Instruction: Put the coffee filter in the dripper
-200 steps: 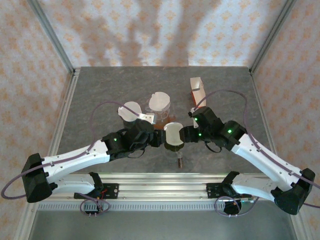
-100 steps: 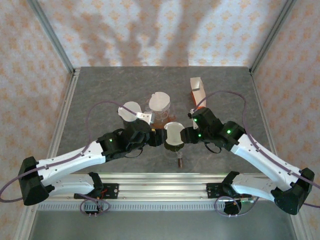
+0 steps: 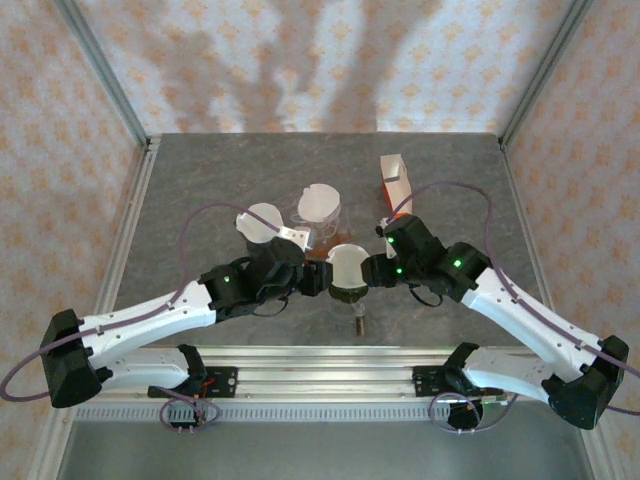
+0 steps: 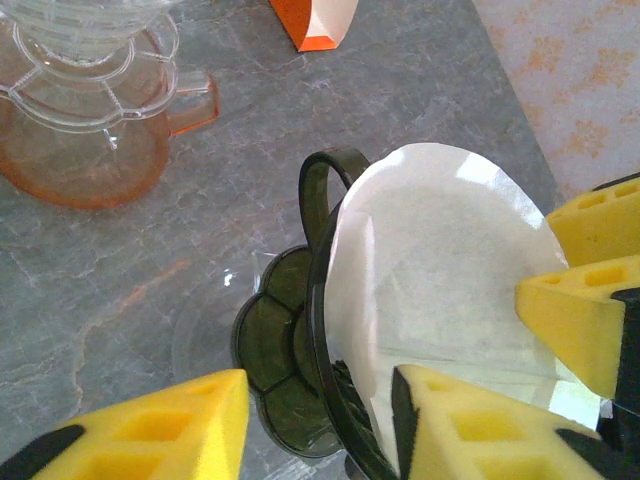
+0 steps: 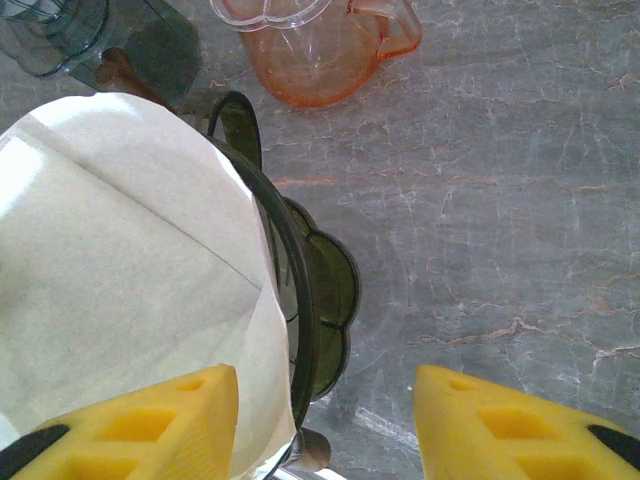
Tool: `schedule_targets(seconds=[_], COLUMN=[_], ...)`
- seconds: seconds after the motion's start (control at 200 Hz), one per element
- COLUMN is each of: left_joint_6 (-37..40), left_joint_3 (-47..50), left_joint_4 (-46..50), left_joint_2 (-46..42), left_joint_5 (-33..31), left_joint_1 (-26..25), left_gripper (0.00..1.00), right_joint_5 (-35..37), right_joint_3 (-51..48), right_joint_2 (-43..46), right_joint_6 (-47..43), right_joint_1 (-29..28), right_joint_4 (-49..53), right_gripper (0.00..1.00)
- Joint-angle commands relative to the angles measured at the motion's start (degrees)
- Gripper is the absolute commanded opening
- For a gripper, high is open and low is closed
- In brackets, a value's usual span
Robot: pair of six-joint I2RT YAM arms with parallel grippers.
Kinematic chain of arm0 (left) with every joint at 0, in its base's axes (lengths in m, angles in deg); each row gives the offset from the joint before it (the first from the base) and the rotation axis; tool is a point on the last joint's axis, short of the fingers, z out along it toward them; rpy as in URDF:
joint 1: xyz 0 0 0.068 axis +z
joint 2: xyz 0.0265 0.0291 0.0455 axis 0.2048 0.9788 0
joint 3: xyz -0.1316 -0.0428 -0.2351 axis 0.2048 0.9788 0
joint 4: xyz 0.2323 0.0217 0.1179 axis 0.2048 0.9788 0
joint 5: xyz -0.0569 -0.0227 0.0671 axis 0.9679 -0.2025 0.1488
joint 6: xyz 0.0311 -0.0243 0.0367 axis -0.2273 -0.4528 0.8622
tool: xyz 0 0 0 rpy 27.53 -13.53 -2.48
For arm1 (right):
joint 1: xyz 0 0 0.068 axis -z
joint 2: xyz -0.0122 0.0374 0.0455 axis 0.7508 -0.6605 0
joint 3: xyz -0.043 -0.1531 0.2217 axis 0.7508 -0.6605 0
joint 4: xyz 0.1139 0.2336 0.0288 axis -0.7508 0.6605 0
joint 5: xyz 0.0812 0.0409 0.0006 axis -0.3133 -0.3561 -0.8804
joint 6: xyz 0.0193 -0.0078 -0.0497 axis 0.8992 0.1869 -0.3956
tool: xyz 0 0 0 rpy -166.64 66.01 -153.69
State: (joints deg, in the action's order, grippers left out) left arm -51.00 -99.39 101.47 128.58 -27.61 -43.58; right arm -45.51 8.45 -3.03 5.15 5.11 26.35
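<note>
The dark green dripper (image 3: 347,294) stands at the table's middle front with the white coffee filter (image 3: 346,266) sitting in its cone. In the left wrist view the filter (image 4: 440,260) lines the dripper (image 4: 275,350). My left gripper (image 4: 320,385) is open astride the rim: one finger lies inside against the paper, the other outside by the scalloped base. In the right wrist view my right gripper (image 5: 325,385) is also open. One of its fingers rests on the filter (image 5: 120,250), the other just outside the dripper (image 5: 325,290). From above, the left gripper (image 3: 322,280) and right gripper (image 3: 372,270) flank the dripper.
A clear dripper on an orange glass server (image 3: 318,215) stands just behind, and another white-topped dripper (image 3: 262,222) is to its left. An orange and white box (image 3: 396,180) stands at the back right. A small brown object (image 3: 358,322) lies in front of the dripper.
The left arm shifted a little to the left and came back. The dripper with its filter stayed between the two grippers. The right arm barely moved.
</note>
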Motion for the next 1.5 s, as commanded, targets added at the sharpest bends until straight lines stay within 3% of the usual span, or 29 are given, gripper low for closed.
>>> schedule_targets(seconds=[0.0,0.455,0.5,0.626,0.706,0.916,1.306,1.496], left_joint_6=[-0.1,-1.4,-1.3,-0.3,1.0,2.9,3.2,2.4], left_joint_3=[0.1,0.5,0.5,1.1,0.1,-3.0,-3.4,-2.7], left_joint_4=[0.6,1.5,0.9,-3.5,-4.1,-2.0,-1.0,-1.2], left_joint_2=[0.4,0.2,0.0,-1.6,-1.8,1.6,4.1,3.2], left_joint_5=[-0.7,-2.4,-1.9,0.0,-0.5,-0.2,0.2,1.5], left_joint_1=[-0.2,-0.2,-0.3,-0.3,-0.2,1.7,5.2,5.4], left_gripper=[0.39,0.36,0.38,0.55,0.59,0.57,0.39,0.42], right_joint_5=[1.2,2.4,2.4,2.4,2.7,2.8,2.9,2.6], right_joint_3=[-0.3,-0.2,-0.2,0.0,0.1,0.0,0.0,0.1], right_joint_2=[0.0,0.0,0.0,0.0,0.0,0.0,0.1,0.0], right_joint_6=[0.4,1.0,1.1,1.1,1.2,1.2,1.5,1.5], right_joint_1=[0.1,0.1,0.1,0.1,0.1,0.1,0.1,0.1], right_joint_4=[-0.2,0.6,0.6,0.7,0.8,0.8,0.7,0.7], right_gripper=[0.49,0.49,0.49,0.49,0.49,0.50,0.50,0.50])
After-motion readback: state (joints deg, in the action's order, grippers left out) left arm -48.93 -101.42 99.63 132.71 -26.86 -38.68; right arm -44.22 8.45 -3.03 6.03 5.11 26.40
